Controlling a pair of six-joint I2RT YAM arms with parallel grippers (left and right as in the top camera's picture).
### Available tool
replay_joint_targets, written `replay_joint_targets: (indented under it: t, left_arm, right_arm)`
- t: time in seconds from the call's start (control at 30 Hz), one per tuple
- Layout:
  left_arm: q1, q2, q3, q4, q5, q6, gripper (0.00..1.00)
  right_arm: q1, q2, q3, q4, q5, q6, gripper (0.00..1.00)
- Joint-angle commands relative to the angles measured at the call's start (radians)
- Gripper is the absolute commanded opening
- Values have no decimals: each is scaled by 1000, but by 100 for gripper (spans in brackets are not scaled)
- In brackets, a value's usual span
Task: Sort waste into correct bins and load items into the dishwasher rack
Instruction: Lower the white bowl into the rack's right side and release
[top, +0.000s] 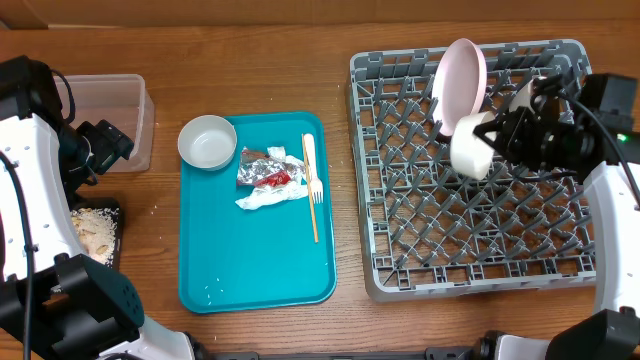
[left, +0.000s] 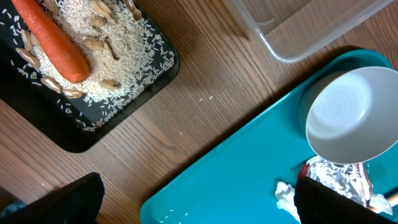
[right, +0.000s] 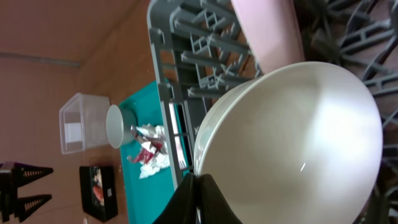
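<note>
White bowl (top: 470, 148) in right gripper (top: 503, 132) over rack (top: 470, 250)

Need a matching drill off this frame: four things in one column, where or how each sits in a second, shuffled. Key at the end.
Column 1
1. carrot
2. pink plate
3. foil wrapper
4. right gripper

Column 2
A. stands on edge in the grey rack
B. shut on the rim of a white bowl, over the rack
C. lies on the black tray, on rice
D. lies on the teal tray, beside the fork

Pairs: 1-C, 2-A, 3-D, 4-B
</note>
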Motion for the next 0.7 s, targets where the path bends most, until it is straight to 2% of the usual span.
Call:
replay_joint_targets:
  t: [0.0,0.23,0.67]
  left_arm:
    - [0,-21,19,1,-13,-20,100]
    - [0,-21,19,1,-13,-20,100]
    - [0,-21,19,1,-13,-20,100]
  right_arm:
    - [2,1,-29,1,-62,-44,4]
    - [-27,1,-34,2,-22,-72,4]
    - [-183,11,-34,11,85,-72,4]
